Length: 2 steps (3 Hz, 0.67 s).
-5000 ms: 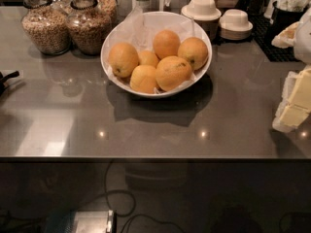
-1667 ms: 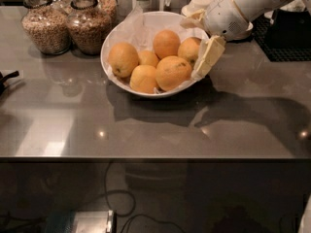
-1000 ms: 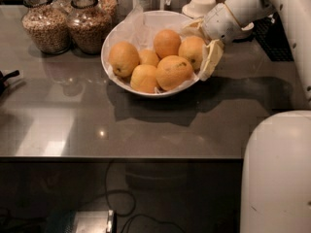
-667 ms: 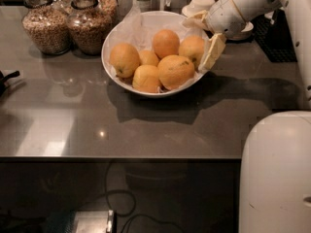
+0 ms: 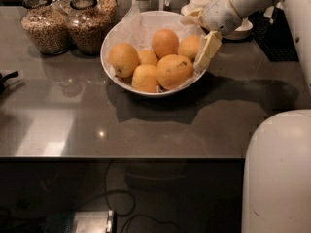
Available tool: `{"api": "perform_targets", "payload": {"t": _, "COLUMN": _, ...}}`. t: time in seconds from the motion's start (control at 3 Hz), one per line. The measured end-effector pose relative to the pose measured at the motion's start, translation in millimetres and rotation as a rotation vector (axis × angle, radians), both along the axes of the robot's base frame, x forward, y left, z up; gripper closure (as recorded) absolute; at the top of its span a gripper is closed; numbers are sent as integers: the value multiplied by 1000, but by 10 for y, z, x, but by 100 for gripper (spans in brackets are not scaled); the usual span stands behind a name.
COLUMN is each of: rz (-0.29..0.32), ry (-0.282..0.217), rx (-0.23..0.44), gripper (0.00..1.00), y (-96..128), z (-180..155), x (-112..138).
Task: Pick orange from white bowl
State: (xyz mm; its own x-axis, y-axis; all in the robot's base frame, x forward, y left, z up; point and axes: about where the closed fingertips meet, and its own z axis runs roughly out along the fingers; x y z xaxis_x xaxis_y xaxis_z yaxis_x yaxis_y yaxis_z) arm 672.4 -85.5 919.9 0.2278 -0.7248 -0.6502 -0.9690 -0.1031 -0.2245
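The wide white bowl (image 5: 112,35), lined with crinkled white paper, stands at the back middle of the grey counter and holds several oranges. My gripper (image 5: 194,43) reaches in from the upper right over the bowl's right rim. Its cream fingers (image 5: 208,48) stand apart, one on each side of the rightmost orange (image 5: 187,46). The near finger lies along the bowl's right edge and the far finger sits behind the orange. The other oranges, such as the big front one (image 5: 173,71) and the left one (image 5: 123,59), lie untouched.
Two glass jars of grain (image 5: 44,24) (image 5: 89,26) stand left of the bowl. Upturned white cups on saucers (image 5: 197,3) sit behind the gripper. A black tray (image 5: 275,39) is at the right. My white robot body (image 5: 278,174) fills the lower right corner.
My arm came in from the right, and my gripper reached the bowl's right side. Over the last second it shifted slightly around the rightmost orange. The oranges have not moved.
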Motion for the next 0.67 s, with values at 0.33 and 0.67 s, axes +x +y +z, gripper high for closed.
{"api": "perform_targets", "payload": {"t": 0.33, "rz": 17, "ry": -1, "rx": -48, "gripper": 0, "y": 52, "z": 80, "x": -145}}
{"api": "perform_targets", "payload": {"t": 0.67, "rz": 46, "ry": 6, "rx": -78, "gripper": 19, "y": 120, "z": 83, "x": -250}}
